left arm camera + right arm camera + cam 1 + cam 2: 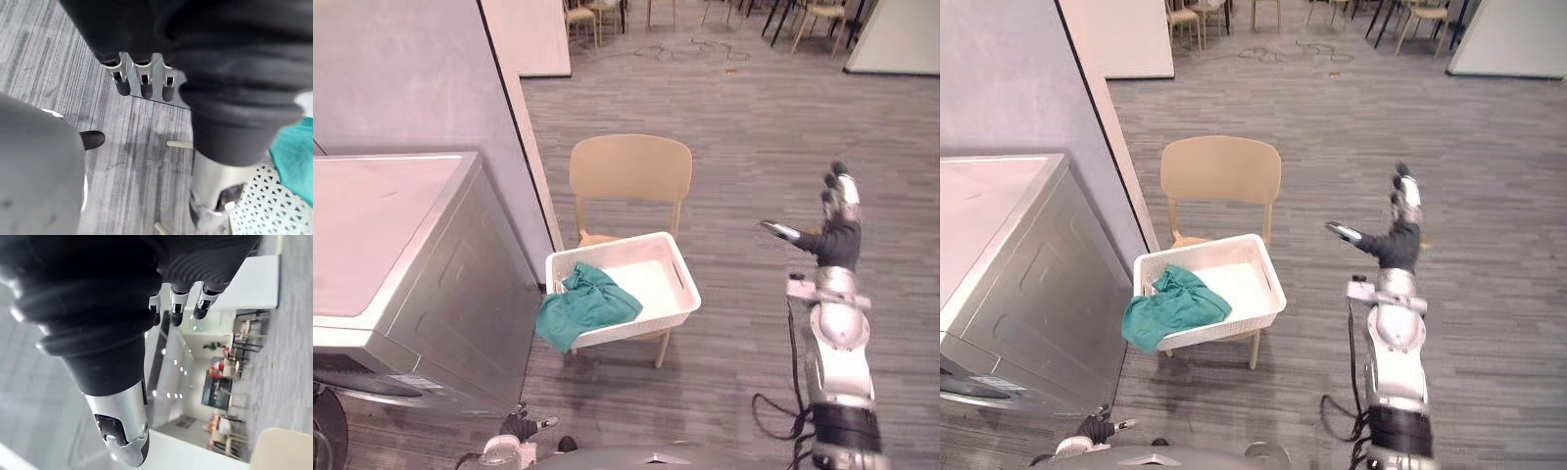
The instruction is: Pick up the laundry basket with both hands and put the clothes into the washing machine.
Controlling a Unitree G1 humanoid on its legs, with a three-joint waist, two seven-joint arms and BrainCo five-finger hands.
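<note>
A white laundry basket [636, 328] sits on the seat of a beige chair [630, 168]. A green cloth [587, 304] lies in its near left corner and hangs over the rim. The silver washing machine [391, 235] stands to the left of the chair. My right hand [840, 240] is raised to the right of the basket, well apart from it, open, fingers up and thumb out toward the basket. My left hand [522, 427] is low at the near edge, in front of the machine, with nothing in it. In its wrist view, past the straight fingers [142, 81], show the basket's lattice wall [264, 200] and the green cloth [293, 156].
A grey partition wall [421, 78] rises behind the washing machine, ending just left of the chair. More chairs [592, 15] and table legs stand far back across the grey floor. A white panel [901, 34] leans at the back right.
</note>
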